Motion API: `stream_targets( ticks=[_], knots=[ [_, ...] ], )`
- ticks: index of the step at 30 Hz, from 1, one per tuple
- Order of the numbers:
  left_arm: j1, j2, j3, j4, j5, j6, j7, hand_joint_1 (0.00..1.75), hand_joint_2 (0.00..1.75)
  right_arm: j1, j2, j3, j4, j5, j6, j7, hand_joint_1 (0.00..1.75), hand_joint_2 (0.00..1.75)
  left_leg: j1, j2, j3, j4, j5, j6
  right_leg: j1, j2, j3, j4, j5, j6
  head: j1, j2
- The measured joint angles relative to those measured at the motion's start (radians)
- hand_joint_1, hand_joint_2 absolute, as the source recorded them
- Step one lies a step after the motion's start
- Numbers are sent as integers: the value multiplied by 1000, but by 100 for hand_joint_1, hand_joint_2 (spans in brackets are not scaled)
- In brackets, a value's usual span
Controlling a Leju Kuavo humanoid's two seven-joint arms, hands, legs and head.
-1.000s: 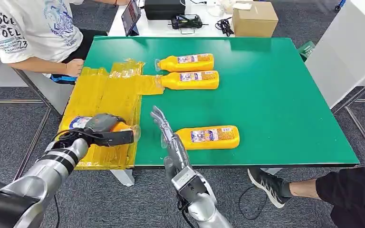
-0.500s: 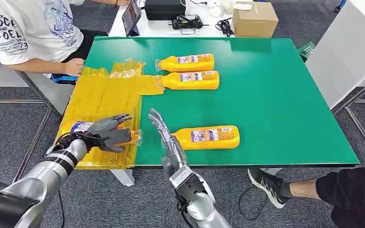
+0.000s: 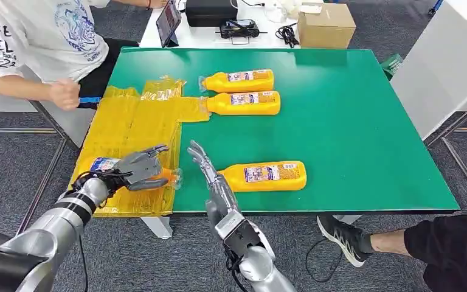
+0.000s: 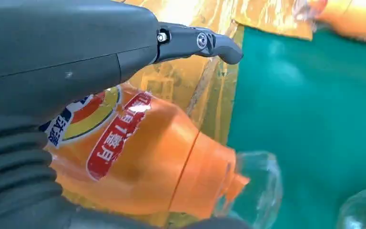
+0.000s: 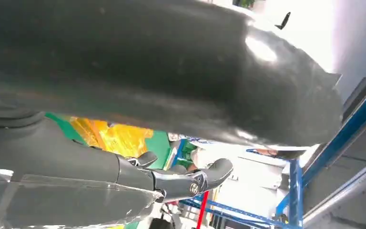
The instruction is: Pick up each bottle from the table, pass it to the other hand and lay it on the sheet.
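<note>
On the near edge of the yellow sheet point(image 3: 135, 121) an orange bottle point(image 3: 106, 164) lies on its side, long axis along the desk's point(image 3: 365, 121) front edge, clear cap toward the right. The left hand point(image 3: 138, 167) rests over its shoulder with fingers spread, gripping nothing. Just right of it the right hand point(image 3: 210, 173) stands edge-up, fingers straight and apart, holding nothing, close to the cap end of a second bottle point(image 3: 264, 175) lying the same way on the green desk. Farther back two more bottles point(image 3: 240, 79) lie parallel, caps toward the sheet.
</note>
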Motion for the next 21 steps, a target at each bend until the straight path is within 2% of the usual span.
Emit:
stream_targets(
  ticks=[4, 6, 7, 11, 13, 15, 18, 21],
  knots=[
    [15, -4, 18, -9, 17, 36, 6, 0, 0, -4, 2, 0, 13, 0, -5, -3, 0, 0, 0, 0, 0, 0, 0, 0, 0, 0, 0, 0, 0, 0, 0, 0],
    [26, -16, 26, -18, 12, 117, 40, 0, 0, -5, 2, 0, 16, 15, -19, -3, 0, 0, 0, 0, 0, 0, 0, 0, 0, 0, 0, 0, 0, 0, 0, 0],
    [35, -27, 31, -25, -8, 198, 64, 0, 0, -6, 2, 1, 17, 32, -27, -3, 0, 0, 0, 0, 0, 0, 0, 0, 0, 0, 0, 0, 0, 0, 0, 0],
    [90, -87, 67, -97, -138, 685, 178, 0, 0, -11, -2, 20, 17, 87, -29, 9, 0, 0, 0, 0, 0, 0, 0, 0, 0, 0, 0, 0, 0, 0, 0, 0],
    [114, -111, 100, -156, -192, 808, 206, 0, 0, -15, -3, 35, 17, 93, -29, 20, 0, 0, 0, 0, -1, 0, 0, 0, 0, 0, 0, 0, 0, 0, 0, 0],
    [131, -124, 127, -198, -208, 812, 216, 0, 0, -17, -5, 45, 17, 97, -29, 24, 0, 0, 0, 1, -1, 0, 0, 0, 0, 0, -1, 0, 0, 0, 0, 0],
    [168, -145, 176, -266, -207, 915, 170, 0, 0, -21, -6, 57, 17, 98, -33, 30, 0, 0, 0, 1, -1, 0, 0, 0, 0, 1, -2, 0, 0, 0, 0, 0],
    [207, -185, 282, -360, -174, 964, 28, 0, 0, -24, -9, 68, 18, 98, -63, 40, 0, 0, 0, 1, -1, 0, 0, 0, 0, 0, -2, 0, 0, 0, 0, 0]
  ],
)
